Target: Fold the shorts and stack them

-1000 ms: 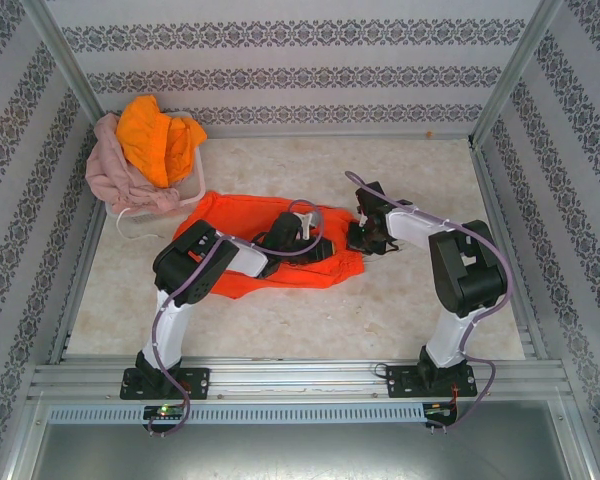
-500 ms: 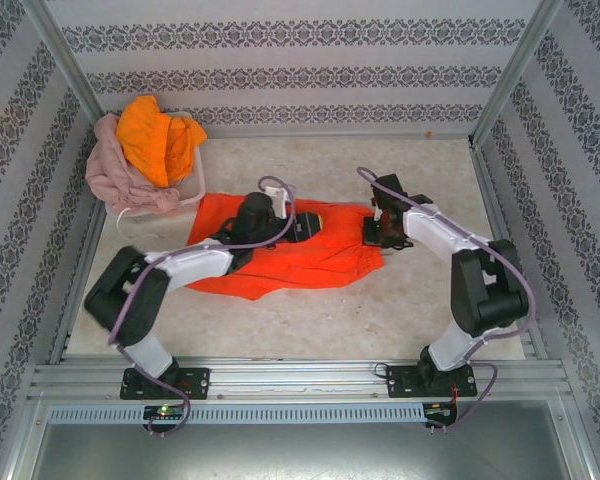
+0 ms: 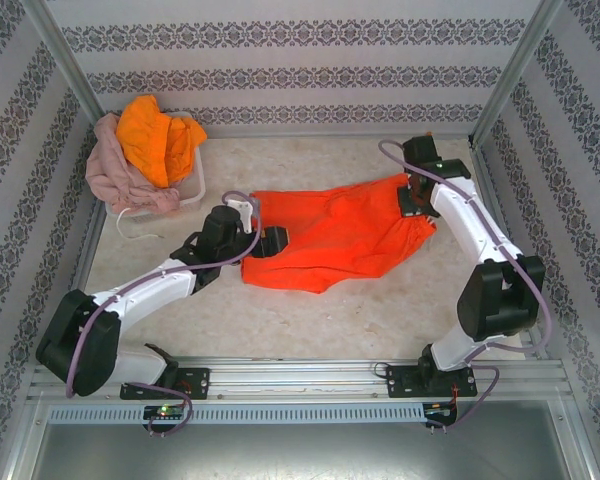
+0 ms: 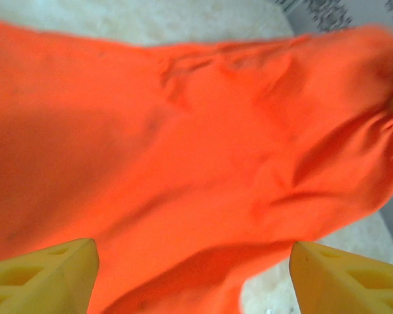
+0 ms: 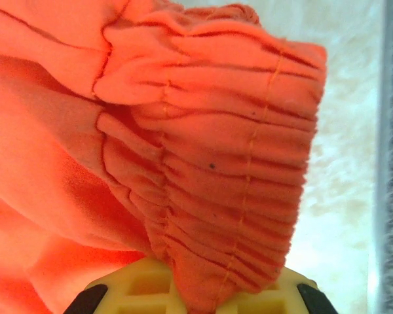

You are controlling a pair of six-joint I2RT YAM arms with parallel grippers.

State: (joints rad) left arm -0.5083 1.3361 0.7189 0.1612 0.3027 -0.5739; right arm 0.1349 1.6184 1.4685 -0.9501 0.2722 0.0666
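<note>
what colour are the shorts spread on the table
Bright red-orange shorts, best seen in the top external view.

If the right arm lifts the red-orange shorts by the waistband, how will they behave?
Probably floppy: the red-orange shorts lie draped in wrinkles, so the free end should sag and drag. Likely light, thin fabric. The gathered waistband bunched in the right gripper probably gives a secure hold.

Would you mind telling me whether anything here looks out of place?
The red-orange shorts lie crumpled and skewed, waistband pinched by the right gripper. The pink shorts and yellow-orange shorts hang unfolded over the basket rim.
</note>
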